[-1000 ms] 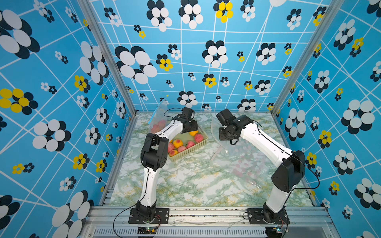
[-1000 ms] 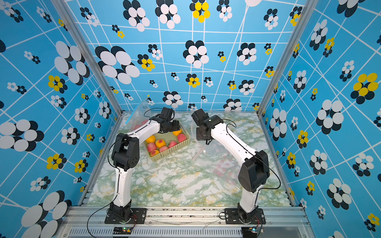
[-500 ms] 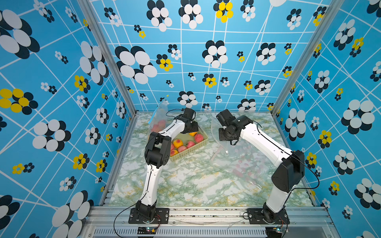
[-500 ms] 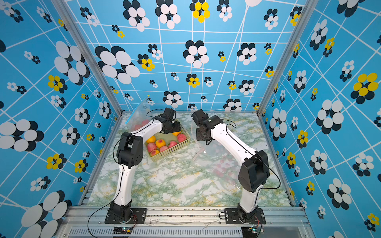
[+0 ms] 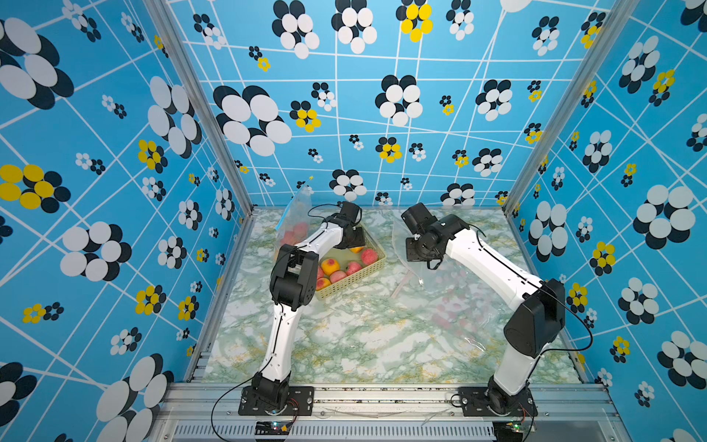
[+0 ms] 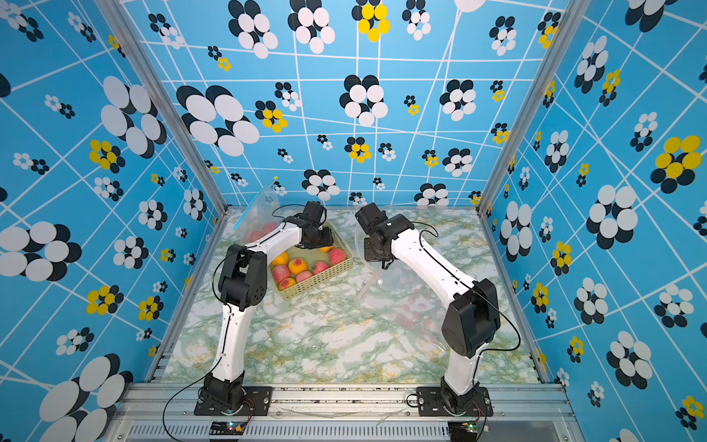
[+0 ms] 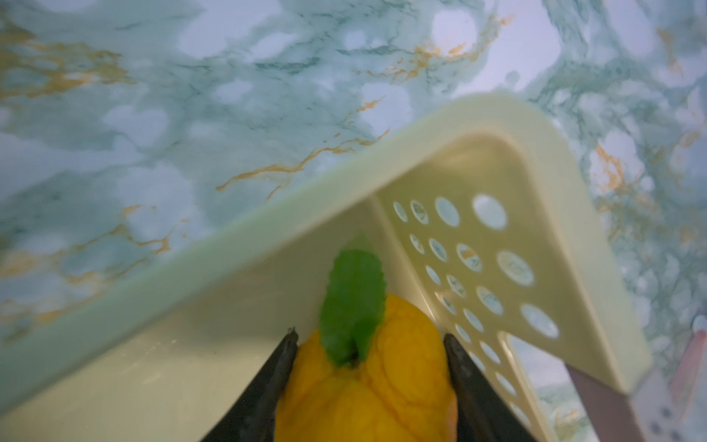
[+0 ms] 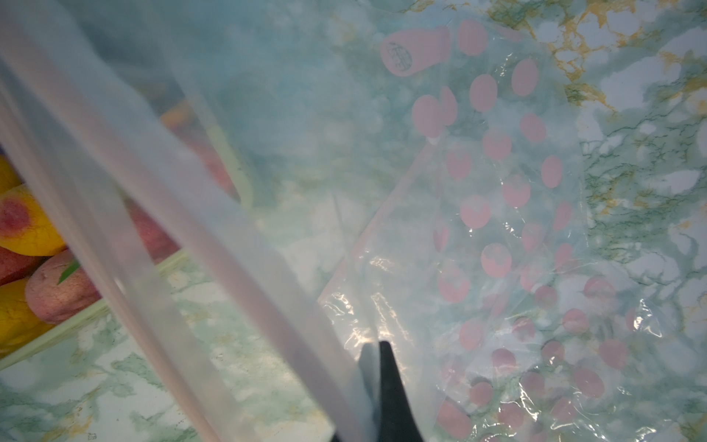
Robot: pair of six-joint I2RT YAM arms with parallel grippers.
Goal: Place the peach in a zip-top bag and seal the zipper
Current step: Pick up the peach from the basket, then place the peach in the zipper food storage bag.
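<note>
Left jaws: narrowed onto a green-leafed yellow fruit in a basket corner.
Right jaws: pinched tight on the zip-top bag rim.
Peach: in the basket, desk back-left.
Bag print: pink dots; writing unreadable.

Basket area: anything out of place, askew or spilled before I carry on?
The basket sits skewed to the table edges. Behind it, a clear bag holding red fruit stands propped upright in the far corner, its blue zipper strip slanting upward. Nothing looks spilled or damaged.
</note>
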